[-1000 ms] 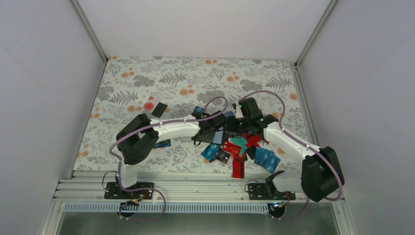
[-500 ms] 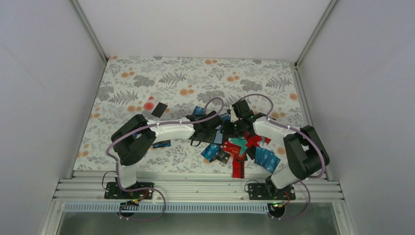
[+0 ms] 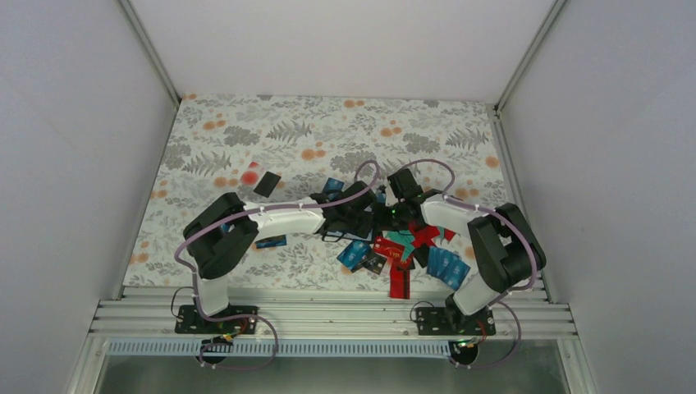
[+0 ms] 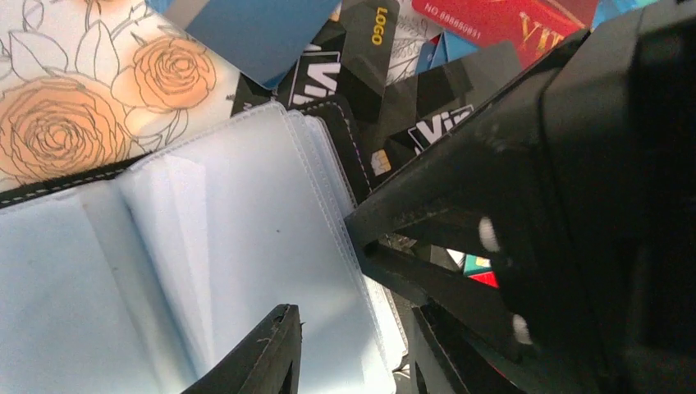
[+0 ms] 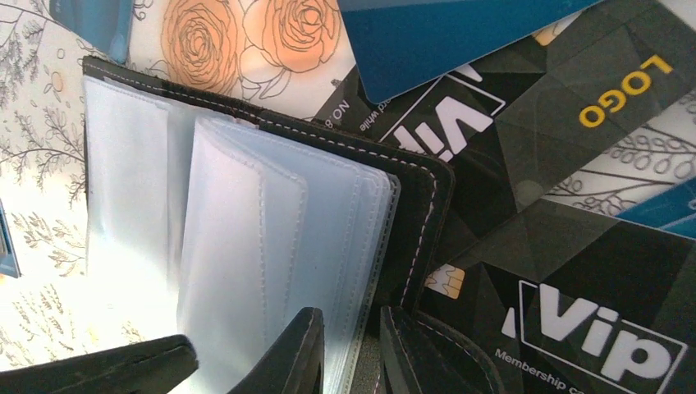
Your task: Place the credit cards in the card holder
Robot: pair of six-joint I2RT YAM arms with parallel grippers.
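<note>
The card holder (image 5: 246, 205) lies open, black with stitched edges and clear plastic sleeves; it also shows in the left wrist view (image 4: 205, 246). In the top view both grippers meet over it and hide most of it. My right gripper (image 5: 353, 345) is closing on the edge of the sleeve stack and cover. My left gripper (image 4: 357, 361) is open, its fingers astride the sleeves' free edge. Credit cards lie around: black Vip card (image 5: 591, 320), black LOGO card (image 5: 574, 107), blue card (image 5: 443, 41), and a mixed pile (image 3: 402, 246) in the top view.
The right gripper's body (image 4: 574, 205) fills the right of the left wrist view. A slim black rectangle (image 3: 267, 183) and a red spot (image 3: 250, 176) lie at the left. One blue card (image 3: 271, 241) lies apart by the left arm. Blue cards (image 3: 447, 264) sit near the right base.
The right arm has folded in and its gripper has moved down onto the card holder. The left gripper has shifted slightly right; both now meet over the holder.
</note>
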